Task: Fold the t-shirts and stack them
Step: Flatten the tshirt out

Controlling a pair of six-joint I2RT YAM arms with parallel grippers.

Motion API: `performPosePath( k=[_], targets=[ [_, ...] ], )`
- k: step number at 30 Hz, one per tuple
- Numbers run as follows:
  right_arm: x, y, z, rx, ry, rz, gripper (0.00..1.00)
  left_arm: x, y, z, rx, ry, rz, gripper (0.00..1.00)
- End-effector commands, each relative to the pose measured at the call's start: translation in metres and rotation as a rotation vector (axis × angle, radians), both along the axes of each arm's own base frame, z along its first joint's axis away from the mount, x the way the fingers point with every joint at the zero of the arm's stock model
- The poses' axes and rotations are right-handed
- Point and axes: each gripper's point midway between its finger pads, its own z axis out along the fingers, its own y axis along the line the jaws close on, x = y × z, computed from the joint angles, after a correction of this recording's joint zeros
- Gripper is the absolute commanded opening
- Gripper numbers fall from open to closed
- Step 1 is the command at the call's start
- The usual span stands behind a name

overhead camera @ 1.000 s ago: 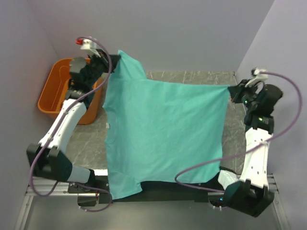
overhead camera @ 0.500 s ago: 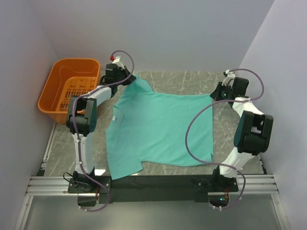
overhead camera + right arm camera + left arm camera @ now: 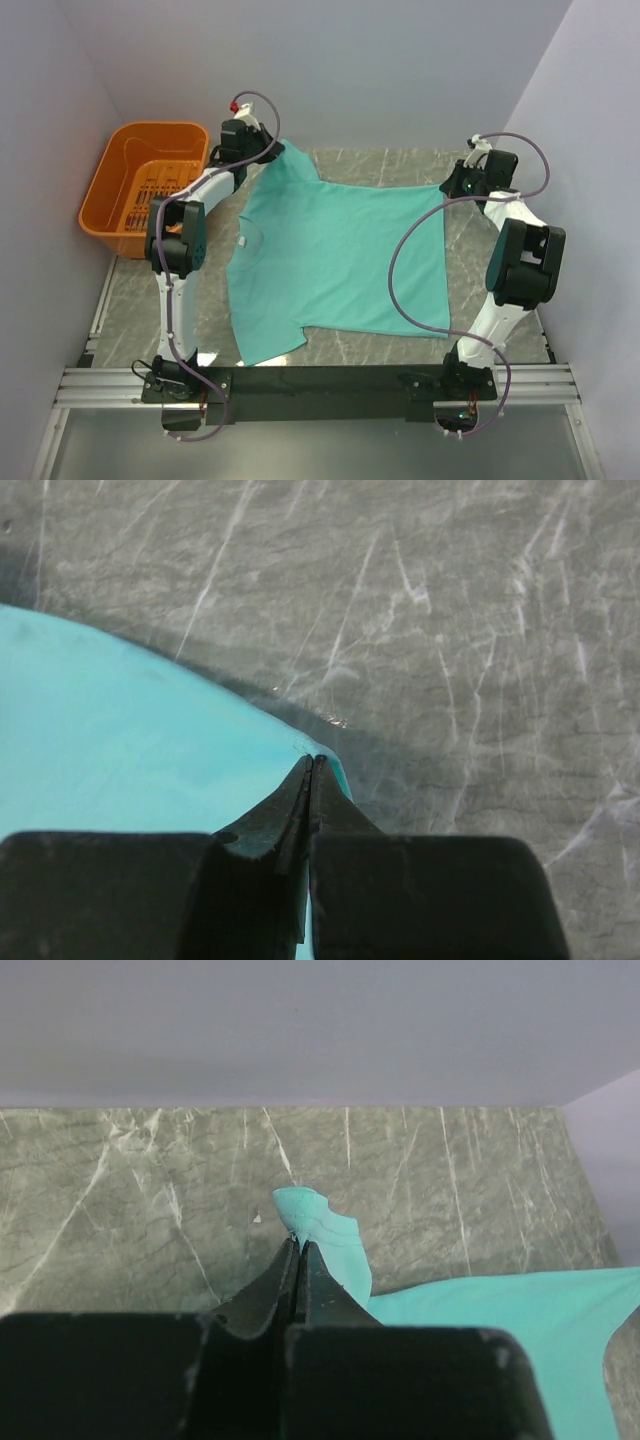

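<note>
A plain teal-green t-shirt (image 3: 335,255) lies spread over the grey marble table, sleeves on the left. My left gripper (image 3: 272,153) is near the far edge of the table, a little left of the middle, shut on the shirt's far sleeve tip (image 3: 318,1222). My right gripper (image 3: 452,189) is at the far right, shut on the shirt's far hem corner (image 3: 150,750). The far edge of the shirt runs stretched between the two grippers. The near sleeve (image 3: 262,345) lies close to the table's front edge.
An orange slotted basket (image 3: 145,185) stands at the far left on the table (image 3: 395,165), next to the left arm. Grey walls close in behind and on both sides. A black rail (image 3: 320,385) with both arm bases runs along the near edge.
Both grippers have carried the shirt from held high in the air down and to the far edge of the table. The shirt now lies spread on the marble, still gripped at both corners.
</note>
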Motion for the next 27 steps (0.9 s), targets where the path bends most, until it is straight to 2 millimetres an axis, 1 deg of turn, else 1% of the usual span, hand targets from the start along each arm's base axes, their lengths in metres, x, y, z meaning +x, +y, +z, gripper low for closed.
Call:
performPosePath(
  k=[1, 2, 3, 4, 5, 6, 7, 8, 9, 10, 11, 12, 14, 15, 16, 18, 20, 22, 23, 27],
  targets=[
    [-0.007, 0.007, 0.034, -0.007, -0.094, 0.077, 0.00, -0.008, -0.002, 0.038, 0.011, -0.114, -0.055, 0.00],
    [-0.010, 0.008, 0.034, -0.001, -0.094, 0.088, 0.00, -0.012, -0.002, 0.047, 0.019, -0.139, -0.066, 0.01],
    [-0.015, 0.008, 0.031, 0.009, -0.086, 0.101, 0.00, -0.018, -0.001, 0.039, 0.025, -0.127, -0.073, 0.01],
    [-0.019, 0.011, 0.034, 0.013, -0.096, 0.120, 0.00, -0.022, -0.003, 0.043, 0.033, -0.153, -0.097, 0.01],
    [-0.023, 0.012, 0.032, 0.018, -0.091, 0.127, 0.00, -0.027, -0.003, 0.051, 0.037, -0.174, -0.104, 0.01],
    [-0.026, 0.010, 0.033, 0.017, -0.096, 0.131, 0.00, -0.033, -0.001, 0.043, 0.046, -0.164, -0.110, 0.01],
    [-0.028, 0.010, 0.037, 0.017, -0.105, 0.135, 0.00, -0.038, -0.001, 0.046, 0.050, -0.177, -0.128, 0.01],
    [-0.031, 0.011, 0.035, 0.023, -0.101, 0.142, 0.00, -0.042, 0.000, 0.054, 0.047, -0.201, -0.130, 0.00],
    [-0.033, 0.010, 0.034, 0.022, -0.097, 0.142, 0.00, -0.046, 0.001, 0.049, 0.050, -0.192, -0.135, 0.00],
    [-0.035, 0.010, 0.036, 0.021, -0.098, 0.145, 0.00, -0.050, 0.001, 0.056, 0.047, -0.205, -0.149, 0.00],
    [-0.038, 0.010, 0.033, 0.026, -0.088, 0.146, 0.00, -0.053, 0.002, 0.051, 0.048, -0.195, -0.152, 0.01],
    [-0.039, 0.010, 0.032, 0.027, -0.085, 0.148, 0.00, -0.055, 0.001, 0.051, 0.048, -0.194, -0.155, 0.00],
    [-0.044, 0.010, 0.028, 0.029, -0.073, 0.153, 0.00, -0.060, 0.003, 0.056, 0.048, -0.206, -0.163, 0.01],
    [-0.045, 0.009, 0.028, 0.024, -0.075, 0.156, 0.00, -0.063, 0.003, 0.052, 0.052, -0.197, -0.166, 0.01],
    [-0.046, 0.008, 0.027, 0.021, -0.073, 0.152, 0.00, -0.066, 0.004, 0.056, 0.056, -0.206, -0.168, 0.01],
    [-0.049, 0.006, 0.024, 0.018, -0.063, 0.152, 0.00, -0.071, 0.006, 0.051, 0.060, -0.192, -0.173, 0.01],
    [-0.051, 0.004, 0.020, 0.023, -0.052, 0.148, 0.00, -0.077, 0.008, 0.049, 0.067, -0.188, -0.178, 0.00],
    [-0.054, 0.003, 0.018, 0.025, -0.049, 0.154, 0.00, -0.083, 0.008, 0.052, 0.065, -0.192, -0.185, 0.00],
    [-0.055, 0.002, 0.017, 0.028, -0.046, 0.152, 0.00, -0.086, 0.009, 0.047, 0.070, -0.183, -0.186, 0.00],
    [-0.062, 0.001, 0.016, 0.029, -0.046, 0.171, 0.00, -0.095, 0.012, 0.044, 0.079, -0.177, -0.184, 0.01]
  ],
)
